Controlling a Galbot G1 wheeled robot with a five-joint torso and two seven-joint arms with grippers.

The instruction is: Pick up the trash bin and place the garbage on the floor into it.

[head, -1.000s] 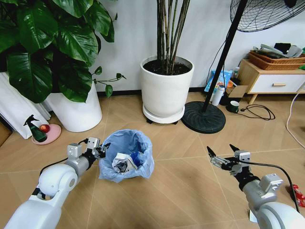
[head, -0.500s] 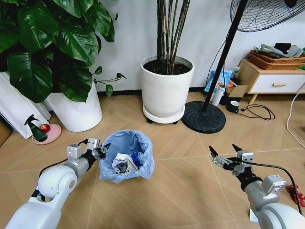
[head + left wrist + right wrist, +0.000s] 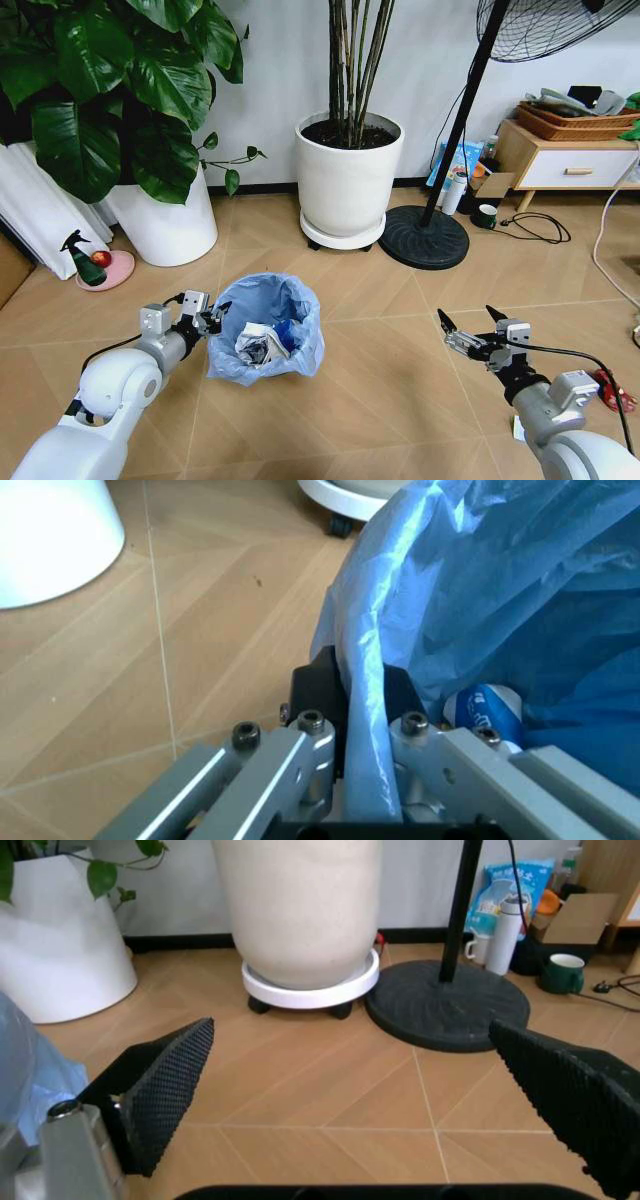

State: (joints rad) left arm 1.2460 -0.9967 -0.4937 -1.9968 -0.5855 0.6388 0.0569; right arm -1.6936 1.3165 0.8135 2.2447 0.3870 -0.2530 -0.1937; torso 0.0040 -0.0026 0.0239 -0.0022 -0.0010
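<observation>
The floor is mostly bare wood around the robot, with two large white plant pots and a fan base on its far side. The trash bin sits left of centre, near the robot, lined with a crinkly blue bag and already holding a crumpled paper wad and a blue-white can. So part of the collecting looks done. The left end effector is closed on the bin's left rim, pinching the bag and dark edge between its fingers; whether the bin is lifted off the floor cannot be told. The right end effector hovers wide open and empty over bare floor to the right. A red wrapper lies on the floor at the near right, beside the right arm, so at least that piece is probably left to pick up.
</observation>
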